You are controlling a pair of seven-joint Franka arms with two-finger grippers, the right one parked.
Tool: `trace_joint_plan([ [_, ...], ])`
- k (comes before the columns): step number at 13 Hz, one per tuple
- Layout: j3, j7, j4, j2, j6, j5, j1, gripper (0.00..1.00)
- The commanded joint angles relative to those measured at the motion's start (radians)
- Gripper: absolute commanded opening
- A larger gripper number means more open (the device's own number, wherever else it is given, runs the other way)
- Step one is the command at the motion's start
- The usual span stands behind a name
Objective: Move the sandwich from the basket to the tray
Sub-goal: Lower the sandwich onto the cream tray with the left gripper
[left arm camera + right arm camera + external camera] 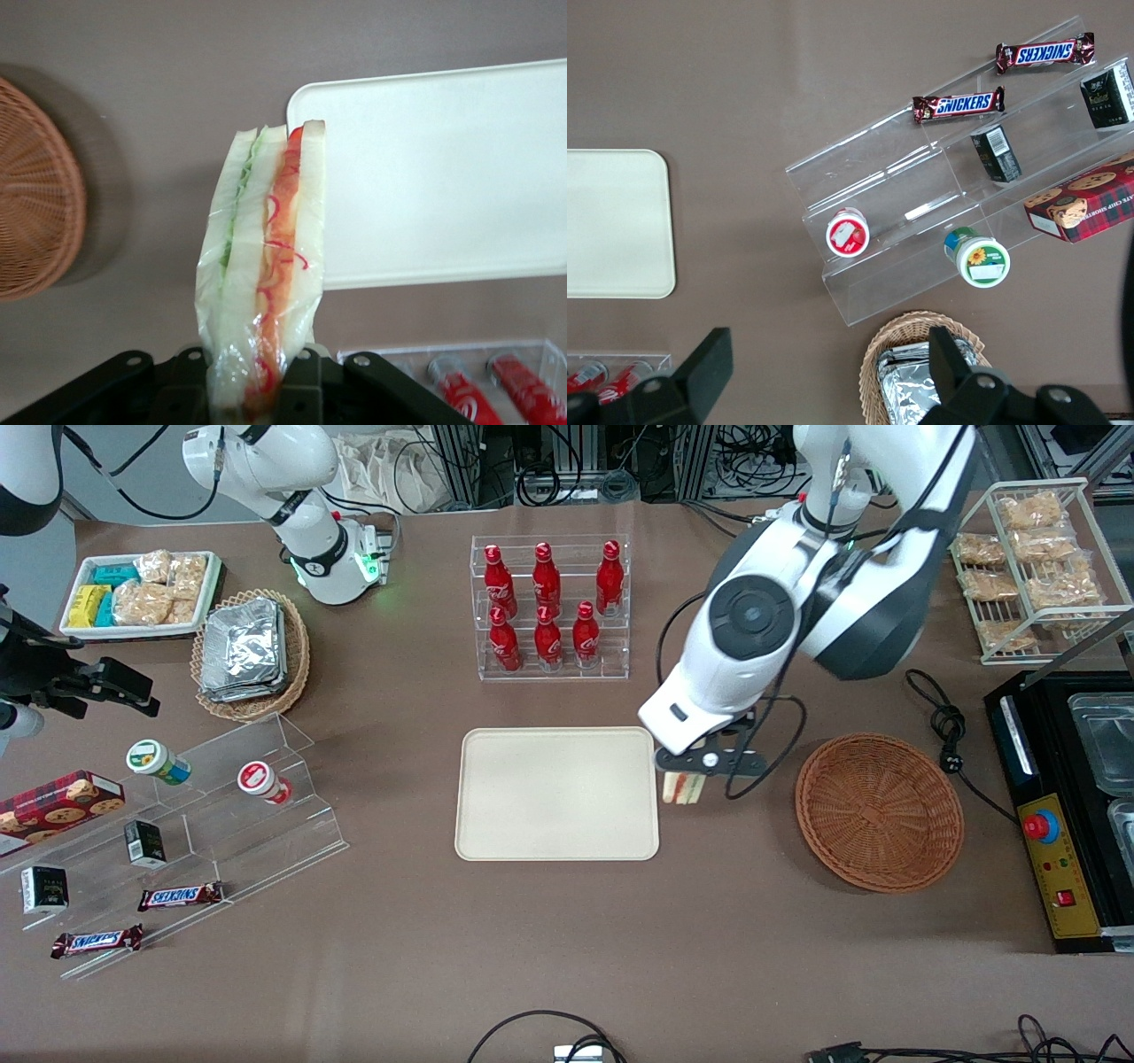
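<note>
My gripper (684, 778) hangs over the bare table between the cream tray (496, 833) and the reddish-brown basket (879, 811), just off the tray's edge. It is shut on the sandwich (681, 787), a wrapped white wedge with orange-red and green filling. In the left wrist view the sandwich (263, 257) hangs from the gripper (259, 385), its tip beside the tray's (443, 177) corner. The basket (31, 190) holds nothing that I can see.
A clear rack of red bottles (549, 607) stands farther from the front camera than the tray. A tan basket of foil packets (251, 654), a white snack tray (142, 593) and a clear stepped shelf (204, 815) lie toward the parked arm's end. A black appliance (1067, 806) and wire rack (1032, 567) stand toward the working arm's end.
</note>
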Motion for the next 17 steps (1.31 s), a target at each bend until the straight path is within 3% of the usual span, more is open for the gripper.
trace_joint_plan([
  [1, -0.050, -0.161, 0.019, 0.105, 0.030, 0.168, -0.056, 0.00],
  [2, -0.056, -0.191, 0.013, 0.135, 0.073, 0.203, -0.069, 0.00],
  [7, -0.056, -0.258, -0.105, 0.203, 0.280, 0.236, -0.086, 0.00],
  [12, -0.056, -0.346, -0.109, 0.260, 0.299, 0.308, -0.104, 0.00],
  [17, -0.050, -0.380, -0.145, 0.268, 0.388, 0.314, -0.106, 0.00],
])
